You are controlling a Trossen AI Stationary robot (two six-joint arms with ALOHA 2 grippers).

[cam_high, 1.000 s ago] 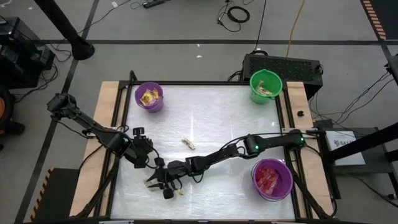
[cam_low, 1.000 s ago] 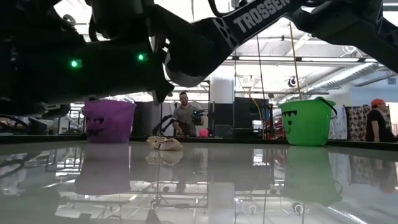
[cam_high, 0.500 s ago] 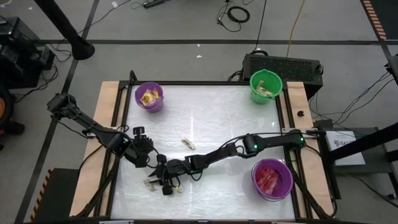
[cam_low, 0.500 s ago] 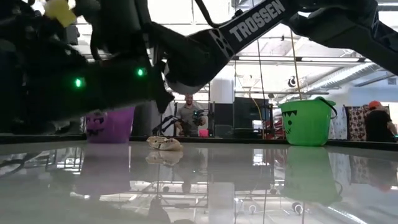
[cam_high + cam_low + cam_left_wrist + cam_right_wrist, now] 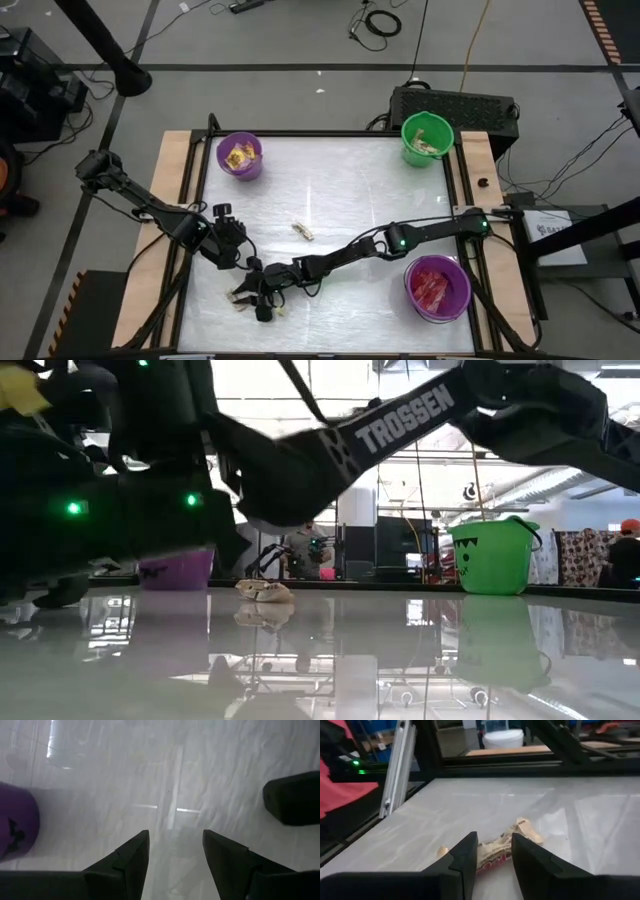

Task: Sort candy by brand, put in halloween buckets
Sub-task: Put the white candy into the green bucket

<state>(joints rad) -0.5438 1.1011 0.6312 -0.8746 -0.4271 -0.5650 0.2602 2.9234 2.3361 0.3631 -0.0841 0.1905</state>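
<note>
Tools meet over bench's (image 5: 330, 180) front left part.
Right tool (image 5: 492, 854) straddles tan candy (image 5: 520, 832), fingers parted; left tool (image 5: 172, 851) hangs released nearby.

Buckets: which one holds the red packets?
The purple bucket at the table's near right corner; the other purple bucket holds yellow packets, and the green bucket holds pale pieces.

- I see two purple buckets (image 5: 240, 156) (image 5: 437, 288), one green bucket (image 5: 427, 138) with a black face
- Tan candy (image 5: 506, 845) with red print
- Glossy white table (image 5: 330, 190)
</note>
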